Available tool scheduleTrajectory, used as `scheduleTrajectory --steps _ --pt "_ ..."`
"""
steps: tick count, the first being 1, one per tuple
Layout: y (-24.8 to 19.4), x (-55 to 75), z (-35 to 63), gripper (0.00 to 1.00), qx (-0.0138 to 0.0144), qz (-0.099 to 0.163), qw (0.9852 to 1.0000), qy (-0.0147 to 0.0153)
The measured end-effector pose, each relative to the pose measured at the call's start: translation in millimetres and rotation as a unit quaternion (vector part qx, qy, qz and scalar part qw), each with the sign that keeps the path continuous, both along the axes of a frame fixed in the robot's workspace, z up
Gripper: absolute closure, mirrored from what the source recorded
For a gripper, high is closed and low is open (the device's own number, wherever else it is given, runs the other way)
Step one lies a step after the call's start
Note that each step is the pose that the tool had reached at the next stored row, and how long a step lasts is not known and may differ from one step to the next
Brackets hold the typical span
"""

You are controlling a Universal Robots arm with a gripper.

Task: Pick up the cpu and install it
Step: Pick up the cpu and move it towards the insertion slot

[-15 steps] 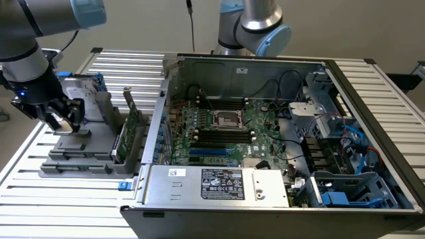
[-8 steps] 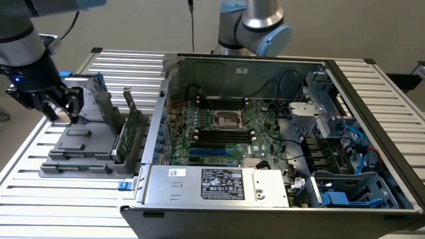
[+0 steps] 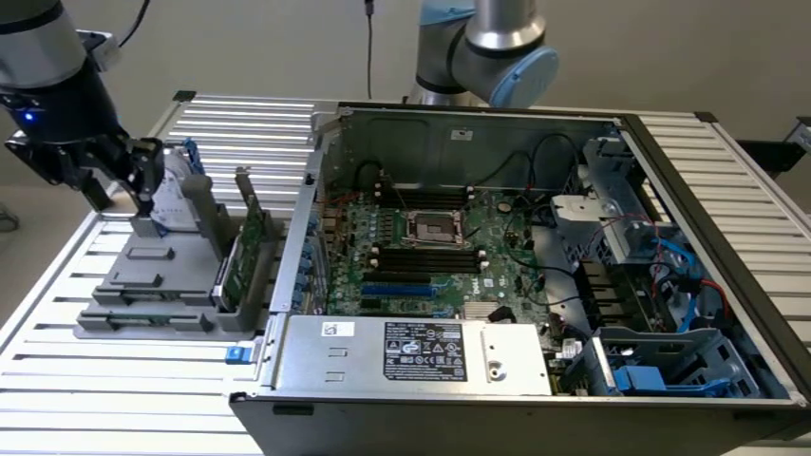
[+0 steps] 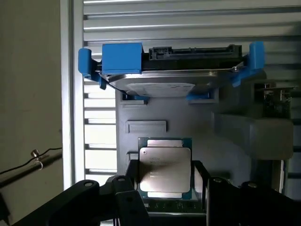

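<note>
Gripper (image 4: pixel 165 165) fingers (image 4: pixel 133 175) set wide, closed against two opposite edges of the cpu (image 4: pixel 164 172), which is held flat above a grey parts holder (image 4: pixel 188 117) on the slatted table (image 3: pixel 127 380). Just beyond it: hard drive (image 4: pixel 160 87) in a blue bracket (image 4: pixel 121 57), upright in the same holder. Well apart, toward the exterior view's right: open computer case (image 3: pixel 709 190) containing the motherboard (image 3: pixel 380 247) with its dark socket frame (image 3: pixel 438 228).
</note>
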State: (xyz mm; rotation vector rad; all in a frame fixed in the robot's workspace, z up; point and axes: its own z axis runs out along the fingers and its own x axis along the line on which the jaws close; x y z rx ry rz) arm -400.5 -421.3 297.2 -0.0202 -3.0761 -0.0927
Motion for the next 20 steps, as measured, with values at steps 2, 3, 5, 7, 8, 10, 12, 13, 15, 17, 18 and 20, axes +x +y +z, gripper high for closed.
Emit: scheduleTrajectory --steps 2,3,5,7,8,10,12,13,15,17,18,20 --pt "0.0 5.7 9.2 0.45 0.0001 0.000 1.0000 0.0003" --pt "0.0 8.7 13.6 0.45 0.0000 0.000 1.0000 0.0005" --pt "0.0 16.5 22.6 0.45 0.0001 0.000 1.0000 0.0008" --pt "0.0 25.6 31.8 0.45 0.0000 0.000 1.0000 0.0015" --pt "0.1 30.1 36.3 0.45 0.0001 0.000 1.0000 0.0018" --pt "0.0 39.1 45.3 0.45 0.0000 0.000 1.0000 0.0028" --pt "0.0 48.0 54.4 0.45 0.0000 0.000 1.0000 0.0040" --pt "0.0 52.9 59.3 0.45 0.0000 0.000 1.0000 0.0048" --pt "0.1 61.8 66.9 0.45 0.0001 0.000 1.0000 0.0062" --pt "0.0 71.0 73.0 0.45 0.0001 0.000 1.0000 0.0089" --pt "0.0 75.4 75.0 0.45 0.0000 0.000 0.9999 0.0107" --pt "0.0 84.7 77.6 0.45 0.0001 0.000 0.9999 0.0153"
